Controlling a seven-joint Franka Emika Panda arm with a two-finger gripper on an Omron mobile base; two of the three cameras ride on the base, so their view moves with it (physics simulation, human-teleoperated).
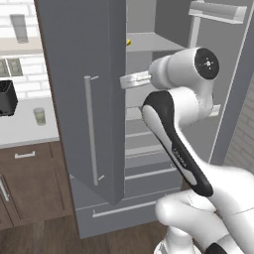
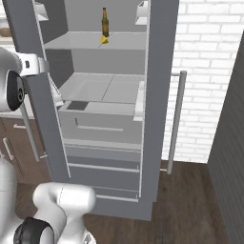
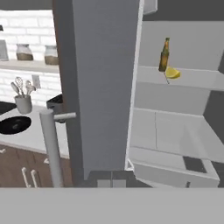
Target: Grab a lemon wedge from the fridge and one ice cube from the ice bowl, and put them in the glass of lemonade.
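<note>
The fridge (image 2: 109, 114) stands with both doors swung wide, its shelves and crisper drawers exposed. The left door (image 1: 82, 94) hangs between the arm and the bench (image 1: 22, 131), with its long handle facing the camera.

The arm (image 1: 173, 144) is raised in front of the open compartment, its wrist level with the door edge. The gripper's fingertips show almost touching at the bottom of the hand view, so it is closed or nearly so; nothing suggests it carries anything.

On the upper shelf (image 2: 95, 42) a brown bottle (image 2: 105, 21) stands upright. The lemon wedge (image 2: 103, 40) lies at its foot, touching or just beside it; in the hand view it sits to the right of the bottle's base (image 3: 172, 73).

The glass of lemonade (image 1: 39, 116) waits on the bench, left of the door. The ice bowl (image 3: 14, 125) rests on the bench further along.

Judgement: the door-opening step looks complete and the reach for the wedge is in hand. The next move calls for advancing past the door edge to shelf height, approaching the wedge from the side away from the bottle to avoid toppling it.
</note>
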